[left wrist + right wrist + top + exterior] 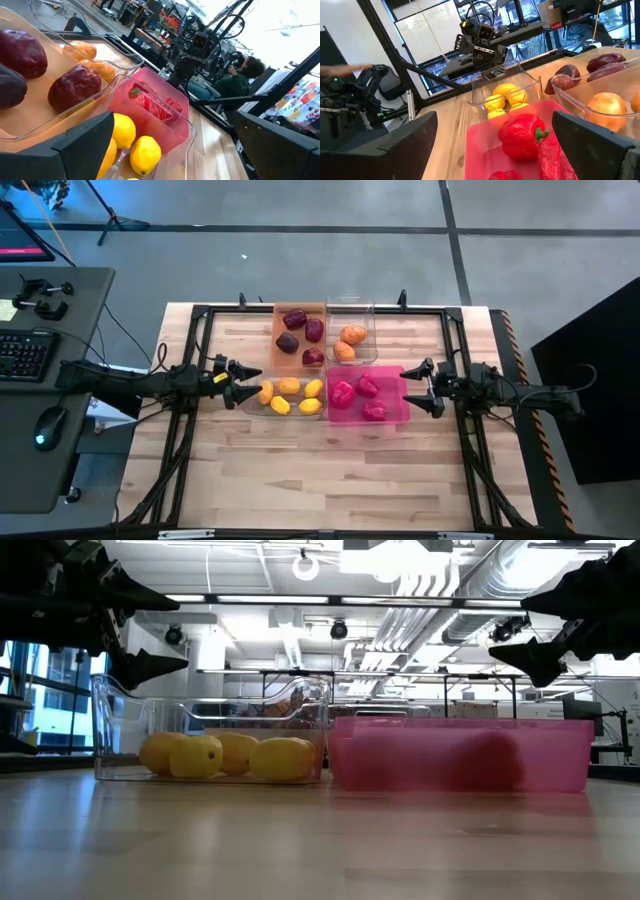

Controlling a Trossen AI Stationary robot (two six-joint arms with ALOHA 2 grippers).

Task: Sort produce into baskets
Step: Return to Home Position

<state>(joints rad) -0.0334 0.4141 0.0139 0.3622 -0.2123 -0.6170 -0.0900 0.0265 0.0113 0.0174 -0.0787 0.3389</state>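
Hovering over the bench (300, 470), the left gripper (243, 382) is held apart and empty just left of the near clear bin (296, 397) of yellow produce (289, 386). The right gripper (420, 388) is likewise held apart, just right of the pink bin (345, 416) of red peppers (343, 393). Maroon produce (295, 319) is seen in the far orange bin (285, 358).

Two dark, slender robot arms
The left arm (130, 383) and right arm (520, 392) are black, thin and jointed, with looping black cables; the left shows a small yellowish mark near its wrist, and each ends in wedge-shaped black jaws.
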